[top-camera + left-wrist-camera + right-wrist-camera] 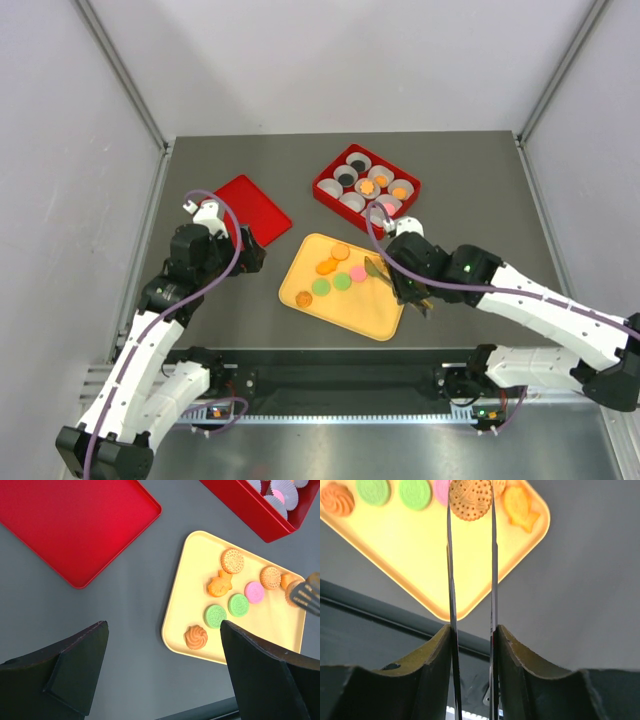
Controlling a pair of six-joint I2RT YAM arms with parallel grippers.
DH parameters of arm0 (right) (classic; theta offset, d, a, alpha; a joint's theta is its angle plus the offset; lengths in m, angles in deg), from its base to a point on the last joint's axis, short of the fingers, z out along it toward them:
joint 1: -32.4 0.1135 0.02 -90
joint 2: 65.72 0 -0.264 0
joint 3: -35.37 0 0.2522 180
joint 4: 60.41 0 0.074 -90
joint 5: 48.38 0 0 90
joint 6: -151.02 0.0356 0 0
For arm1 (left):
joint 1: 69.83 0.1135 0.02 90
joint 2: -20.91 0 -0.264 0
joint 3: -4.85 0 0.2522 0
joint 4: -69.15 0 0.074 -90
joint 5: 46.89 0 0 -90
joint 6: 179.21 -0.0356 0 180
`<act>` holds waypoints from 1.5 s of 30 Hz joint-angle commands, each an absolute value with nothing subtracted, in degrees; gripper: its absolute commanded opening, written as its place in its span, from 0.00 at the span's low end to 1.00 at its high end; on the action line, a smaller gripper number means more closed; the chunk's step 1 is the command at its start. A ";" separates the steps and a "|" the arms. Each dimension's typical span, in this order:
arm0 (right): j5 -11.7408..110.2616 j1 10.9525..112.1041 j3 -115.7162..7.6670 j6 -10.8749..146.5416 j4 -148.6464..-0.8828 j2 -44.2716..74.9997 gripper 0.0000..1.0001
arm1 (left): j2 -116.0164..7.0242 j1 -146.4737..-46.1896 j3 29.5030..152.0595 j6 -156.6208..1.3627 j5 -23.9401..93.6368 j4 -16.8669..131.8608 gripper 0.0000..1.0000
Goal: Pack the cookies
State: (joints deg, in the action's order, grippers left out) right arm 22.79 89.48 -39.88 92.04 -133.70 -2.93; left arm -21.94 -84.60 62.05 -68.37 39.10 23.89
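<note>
Left gripper spread, idle near left; right gripper blades pinching one dotted cookie.
Other cookies lie on yellow tray, centre; several sit in red box, far right. Likely light, brittle: hold by rim, gently.

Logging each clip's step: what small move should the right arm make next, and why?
Probably a short carry towards the red box: the right gripper squeezes thin metal tongs whose blades hold the round dotted orange cookie above the yellow tray; the red box of white paper cups lies beyond.
</note>
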 commanded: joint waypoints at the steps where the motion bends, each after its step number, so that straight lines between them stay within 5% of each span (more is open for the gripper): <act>1: 20.96 87.51 -44.74 88.53 -132.62 -1.82 0.34 | -20.84 -84.77 61.68 -69.08 39.59 25.42 0.98; 17: 26.67 85.49 -47.65 84.75 -125.68 3.36 0.33 | -21.28 -84.77 61.68 -69.08 39.59 25.42 0.98; 34: 30.90 88.12 -34.38 89.41 -120.49 1.26 0.31 | -21.37 -84.77 61.59 -68.99 39.51 25.60 0.99; 45: 28.61 90.05 -34.73 89.85 -121.80 2.75 0.41 | -21.28 -84.77 61.59 -68.99 39.59 25.51 0.99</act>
State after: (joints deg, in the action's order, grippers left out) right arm 30.35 88.69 -33.98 89.18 -123.47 2.95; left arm -21.94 -84.60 62.05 -68.37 39.34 23.89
